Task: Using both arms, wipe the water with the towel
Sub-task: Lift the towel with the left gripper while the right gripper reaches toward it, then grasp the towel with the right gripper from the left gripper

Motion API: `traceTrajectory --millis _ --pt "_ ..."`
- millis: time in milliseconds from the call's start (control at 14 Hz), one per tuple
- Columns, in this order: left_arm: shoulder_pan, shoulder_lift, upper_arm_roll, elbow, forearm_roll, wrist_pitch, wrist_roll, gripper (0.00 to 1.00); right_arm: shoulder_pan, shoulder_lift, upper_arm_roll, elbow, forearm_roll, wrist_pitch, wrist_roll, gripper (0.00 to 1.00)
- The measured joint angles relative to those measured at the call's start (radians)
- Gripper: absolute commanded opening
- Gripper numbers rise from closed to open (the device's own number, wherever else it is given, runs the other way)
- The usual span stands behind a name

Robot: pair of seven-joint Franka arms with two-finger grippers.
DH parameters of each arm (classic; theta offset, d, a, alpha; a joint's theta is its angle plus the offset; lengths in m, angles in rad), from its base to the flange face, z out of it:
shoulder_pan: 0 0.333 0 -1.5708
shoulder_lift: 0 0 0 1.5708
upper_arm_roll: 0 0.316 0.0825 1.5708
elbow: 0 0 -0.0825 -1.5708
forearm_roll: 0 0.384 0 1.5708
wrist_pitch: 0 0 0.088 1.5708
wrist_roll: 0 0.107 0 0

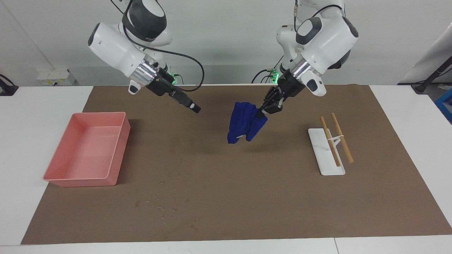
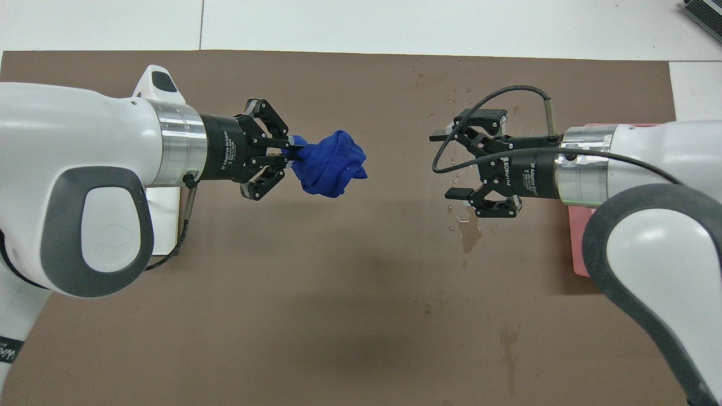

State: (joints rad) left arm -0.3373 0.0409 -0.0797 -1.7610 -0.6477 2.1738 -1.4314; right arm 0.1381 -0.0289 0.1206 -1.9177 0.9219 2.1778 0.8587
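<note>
Across the facing view, the left gripper (image 1: 262,112) pinches the towel (image 1: 244,122) by one corner, so the cloth hangs bunched above the brown mat (image 1: 226,197), clear of it, while the right gripper (image 1: 195,107) hangs over the mat beside the pink tray (image 1: 118,151). Droplets (image 1: 159,204) speckle the mat nearer the camera, so wiping looks not yet begun. From overhead, the right gripper (image 2: 451,166) is spread wide and empty above a wet patch (image 2: 469,237); the towel (image 2: 330,163) faces it. A white table (image 2: 395,22) and plain wall surround the mat.
</note>
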Motion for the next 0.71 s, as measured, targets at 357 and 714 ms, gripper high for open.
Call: traceTrajectory --millis 357,714 --pt "-0.131 0.0 0.0 -0.024 -0.005 0.176 -0.164 0.0 0.111 0.0 0.002 -0.039 0.095 0.121 0.141 1.0" --pt "-0.193 0.0 0.001 -0.04 -0.005 0.21 -0.208 0.0 0.098 0.0 -0.011 -0.043 0.125 0.124 0.14 1.0"
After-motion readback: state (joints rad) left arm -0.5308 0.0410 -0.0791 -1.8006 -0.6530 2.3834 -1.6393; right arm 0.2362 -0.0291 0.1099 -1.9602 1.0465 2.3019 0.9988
